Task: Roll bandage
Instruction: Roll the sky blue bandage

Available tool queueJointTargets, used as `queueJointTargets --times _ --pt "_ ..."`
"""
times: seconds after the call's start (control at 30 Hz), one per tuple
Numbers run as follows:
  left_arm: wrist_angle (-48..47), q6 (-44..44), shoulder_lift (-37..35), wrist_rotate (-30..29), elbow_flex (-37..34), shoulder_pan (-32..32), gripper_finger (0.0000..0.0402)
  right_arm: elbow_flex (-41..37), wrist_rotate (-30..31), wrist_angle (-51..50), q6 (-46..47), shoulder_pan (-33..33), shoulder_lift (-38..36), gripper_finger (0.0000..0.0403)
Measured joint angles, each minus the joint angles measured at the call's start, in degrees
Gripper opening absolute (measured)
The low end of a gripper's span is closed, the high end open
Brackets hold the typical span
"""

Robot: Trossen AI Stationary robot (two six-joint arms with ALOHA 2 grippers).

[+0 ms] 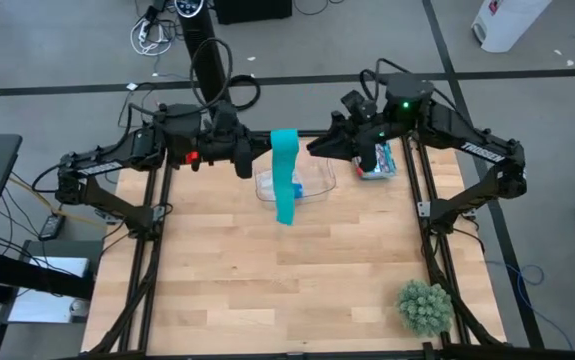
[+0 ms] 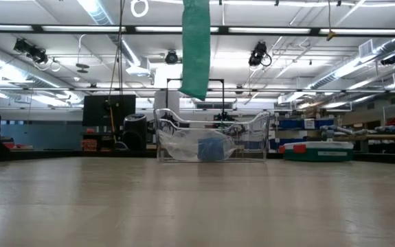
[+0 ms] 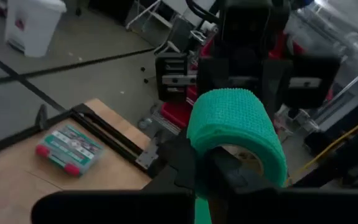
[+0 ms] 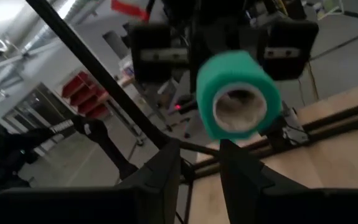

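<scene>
High view: left tool (image 1: 257, 152) clamps the bandage (image 1: 285, 178), its tail hanging over a clear tray (image 1: 319, 180); right tool (image 1: 314, 146) slightly parted nearby; plant (image 1: 425, 306) well apart on the counter (image 1: 267, 270).

A teal-green bandage (image 4: 235, 93) rolled into a coil faces the right pincer (image 4: 198, 163) end-on, its hollow centre showing. The coil sits just beyond the pincer's two dark fingers (image 4: 160, 171), which stand apart with a gap between them and do not touch it. Behind the coil the left pincer (image 4: 225, 37) holds it. The wooden worktop (image 4: 328, 143) lies below.
</scene>
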Motion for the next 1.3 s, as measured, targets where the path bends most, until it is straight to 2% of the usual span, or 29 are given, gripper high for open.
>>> queueJointTargets --times 0.23,0.33,0.47,0.53,0.8,1.17,1.23,1.3 --pt "1.63 -7.10 0.20 2.18 -0.01 1.76 0.0017 0.00 2.63 -3.78 -4.84 3.66 0.11 0.0103" --pt "3.47 -9.07 0.18 2.48 -0.01 1.98 0.0017 0.00 7.17 -5.25 -8.36 5.77 0.81 0.0103" --pt "4.94 -9.87 0.17 2.70 -0.01 1.95 0.0017 0.00 17.11 -7.08 -15.56 7.97 0.69 0.0102" --pt "4.96 -10.75 0.17 2.75 -0.01 1.95 0.0017 0.00 19.17 -6.63 -18.64 8.51 0.76 0.0103" --pt "5.32 -12.69 0.17 3.36 -0.01 1.93 0.0018 -1.88 20.36 -6.65 -20.18 8.61 1.42 0.0101" --pt "6.14 -12.51 0.17 3.36 -0.01 1.93 0.0019 -8.74 19.90 8.94 -17.13 8.61 1.63 0.0099" --pt "6.16 -12.45 0.15 3.36 -0.01 1.93 0.0019 -8.74 20.00 9.28 -17.15 8.59 1.72 0.0092" --pt "6.14 -12.23 0.15 3.36 -0.01 1.93 0.0019 -8.75 20.10 9.03 -17.33 8.59 1.72 0.0065"
